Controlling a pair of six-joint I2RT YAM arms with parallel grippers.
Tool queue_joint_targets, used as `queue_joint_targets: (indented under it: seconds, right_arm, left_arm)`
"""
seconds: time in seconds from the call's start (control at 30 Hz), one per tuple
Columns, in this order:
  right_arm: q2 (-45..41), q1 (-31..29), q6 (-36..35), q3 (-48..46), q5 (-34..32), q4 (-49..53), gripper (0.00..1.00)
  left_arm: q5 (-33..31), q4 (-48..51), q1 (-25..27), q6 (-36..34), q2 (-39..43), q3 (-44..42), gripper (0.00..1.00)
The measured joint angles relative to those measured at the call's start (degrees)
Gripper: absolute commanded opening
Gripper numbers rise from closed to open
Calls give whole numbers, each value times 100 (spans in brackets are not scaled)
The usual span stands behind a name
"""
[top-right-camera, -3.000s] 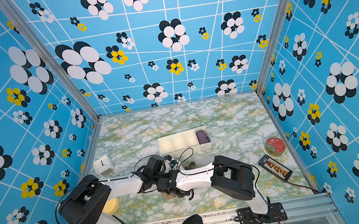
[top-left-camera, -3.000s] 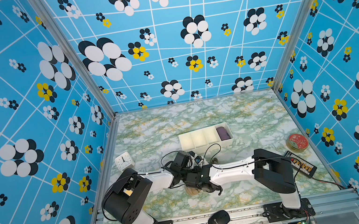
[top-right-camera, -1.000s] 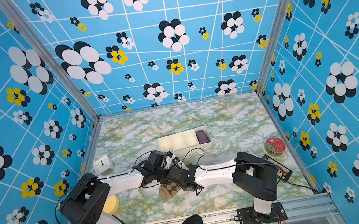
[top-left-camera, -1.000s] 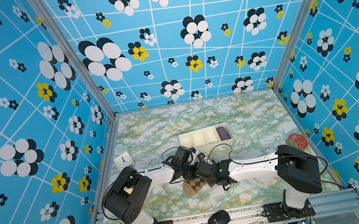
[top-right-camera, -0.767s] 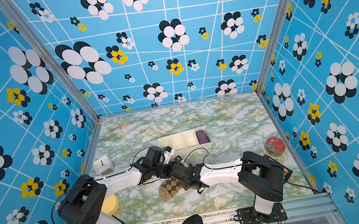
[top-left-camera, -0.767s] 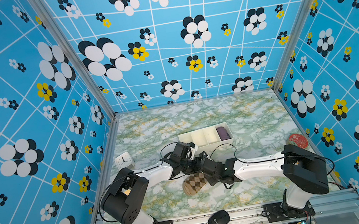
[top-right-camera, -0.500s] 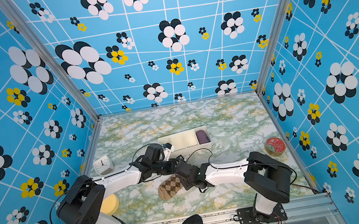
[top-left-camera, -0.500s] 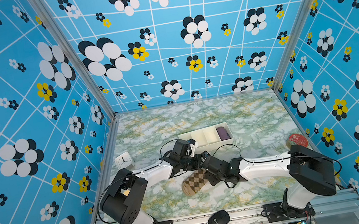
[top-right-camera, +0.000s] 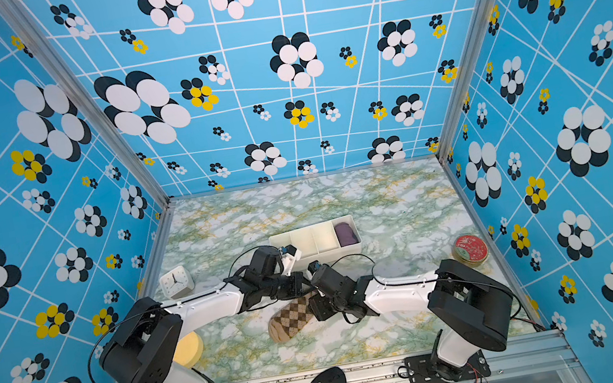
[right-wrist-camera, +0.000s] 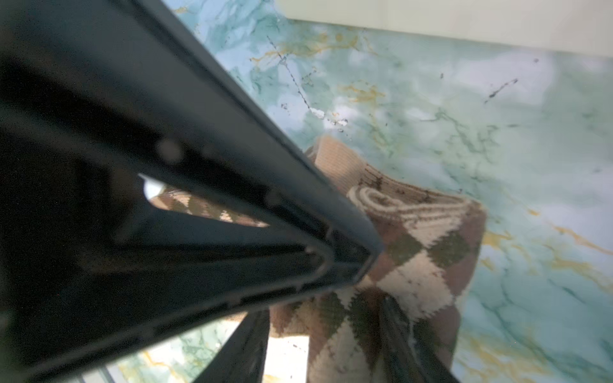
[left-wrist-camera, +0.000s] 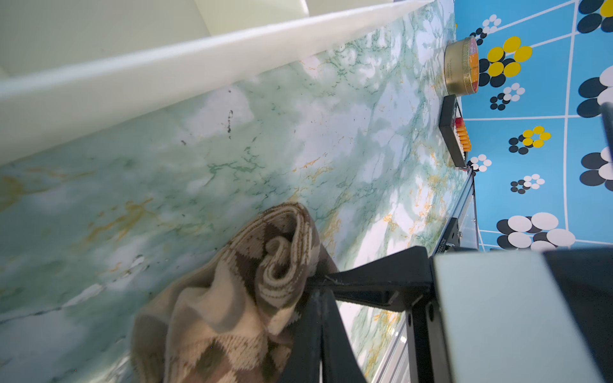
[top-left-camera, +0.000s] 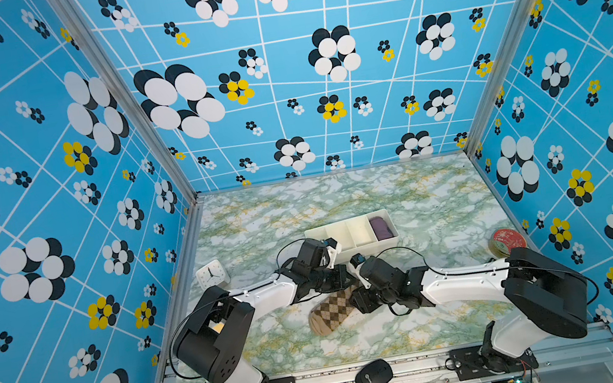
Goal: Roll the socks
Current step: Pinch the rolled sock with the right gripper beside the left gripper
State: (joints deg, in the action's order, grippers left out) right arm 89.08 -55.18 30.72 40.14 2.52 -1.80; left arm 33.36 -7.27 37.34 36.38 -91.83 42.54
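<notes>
The marbled surface [top-left-camera: 422, 190] looks smooth to me, and that is my main worry: if the loose end of the fabric slides on it instead of staying put, the roll goes slack or unwinds. The left arm [top-left-camera: 267, 294] and right arm [top-left-camera: 463, 280] both reach low toward the middle, forearms nearly level, wrists meeting nose to nose just in front of the white divided tray [top-left-camera: 369, 248]. Crowded like that, the 2 could knock each other or nudge the tray.

The argyle socks [top-left-camera: 331, 312] lie on the surface between them, near the tray but apart from it. 1 end is wound into a small coil and the rounded end lies flat toward the near edge.

The left tool [left-wrist-camera: 315, 285] is shut and empty just over the coil's edge. The right tool [right-wrist-camera: 378, 280] has its jaws apart with sock fabric between them, and I cannot tell whether they press it. If it has let go, I judge the coil could spring open.
</notes>
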Motion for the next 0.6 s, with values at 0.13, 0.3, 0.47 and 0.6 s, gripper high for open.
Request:
queue_joint_targets:
  seconds: [0.13, 0.3, 0.47, 0.6]
  right_arm:
    - [0, 24, 42, -35, 138, -103, 56]
    - [-11, 92, 129, -81, 271, -197, 56]
    - [-114, 181, 149, -184, 382, -234, 56]
    - [-177, 208, 151, -229, 407, -225, 56]
  left_arm:
    - [44, -15, 98, 4, -109, 0, 6]
    - [76, -48, 168, 7, -271, -2, 6]
    - [72, -46, 170, 2, -339, -4, 6]
    - [46, -48, 170, 0, -422, -4, 6]
